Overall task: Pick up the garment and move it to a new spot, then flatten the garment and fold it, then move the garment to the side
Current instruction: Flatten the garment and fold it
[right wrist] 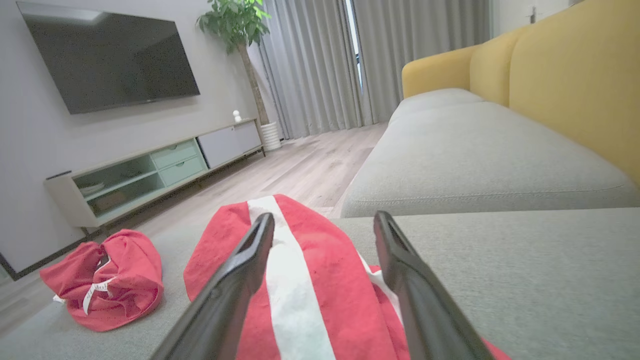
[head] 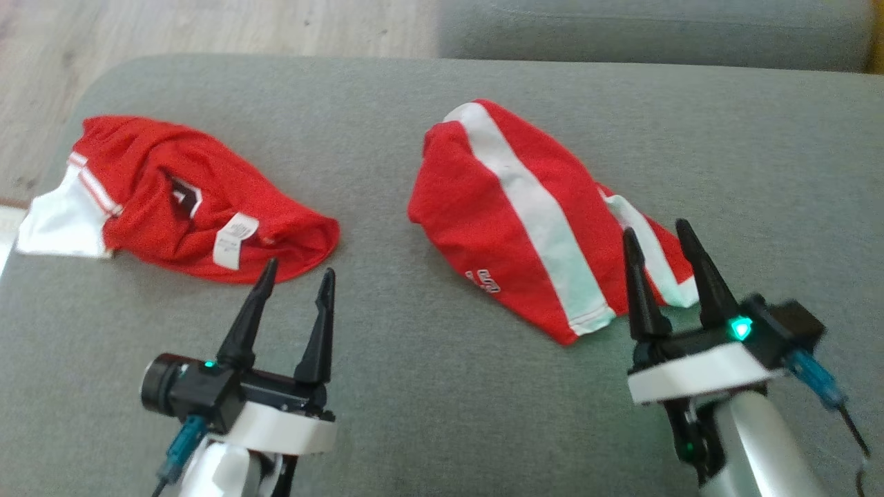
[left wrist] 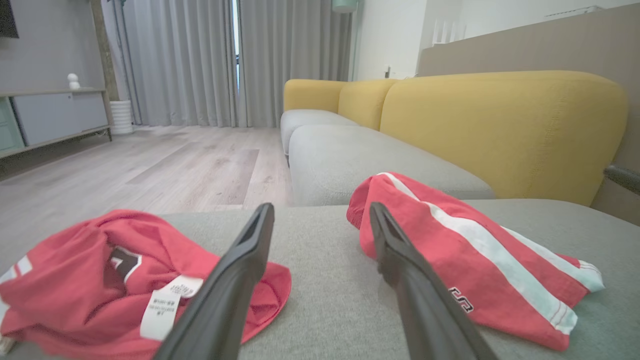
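Two red garments lie on a grey cushion [head: 428, 386]. The crumpled one [head: 145, 183] [left wrist: 70, 265] [right wrist: 117, 277] is at the left, with a white care label and white trim showing. The other [head: 483, 221] [left wrist: 450, 240] [right wrist: 310, 240], at the right, has a broad white stripe and small lettering near its hem. My left gripper [head: 300, 268] [left wrist: 321, 207] hovers open just in front of the crumpled garment's right end, holding nothing. My right gripper [head: 656, 228] [left wrist: 620, 177] [right wrist: 324, 216] is open above the striped garment's near right corner, empty.
A yellow-backed sofa [left wrist: 500, 130] with grey seats [right wrist: 475, 155] runs behind the cushion. Wooden floor [head: 207, 27] lies beyond the cushion's far left edge. A TV [right wrist: 107, 60], a low cabinet [right wrist: 150, 175] and curtains [left wrist: 225, 60] stand farther off.
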